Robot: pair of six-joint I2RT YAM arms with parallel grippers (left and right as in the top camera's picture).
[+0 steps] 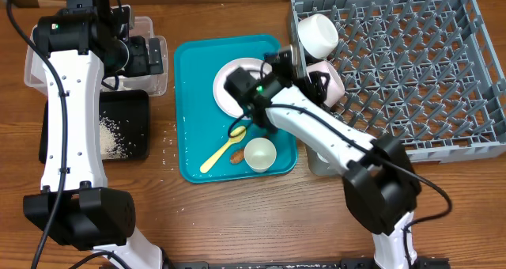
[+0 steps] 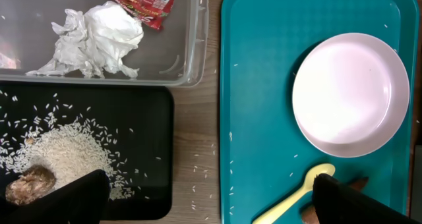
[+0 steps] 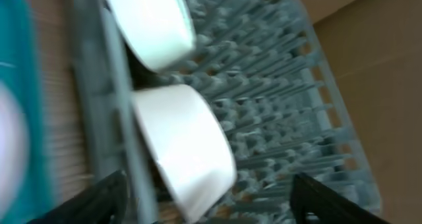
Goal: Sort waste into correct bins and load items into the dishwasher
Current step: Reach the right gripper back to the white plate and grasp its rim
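Note:
My left gripper (image 2: 208, 182) (image 1: 146, 55) is open and empty above the bins. The clear tub (image 2: 192, 59) holds crumpled white paper (image 2: 99, 36) and a red wrapper (image 2: 142, 0). The black tray (image 2: 142, 118) holds rice (image 2: 62, 155) and a brown lump (image 2: 30, 184). My right gripper (image 3: 208, 184) (image 1: 294, 59) is open at the left edge of the grey dish rack (image 1: 411, 71), its fingers either side of a white bowl (image 3: 181, 138) (image 1: 328, 81). A white cup (image 1: 317, 32) lies in the rack beside it. The plate (image 1: 237, 83), pale yellow spoon (image 1: 221, 152), a second bowl (image 1: 259, 153) and a brown lump (image 1: 236, 157) are on the teal tray (image 1: 194, 103).
Loose rice grains (image 2: 198, 178) lie on the wooden table between the black tray and the teal tray. The right arm (image 1: 316, 130) stretches over the teal tray's right side. The right wrist view is blurred.

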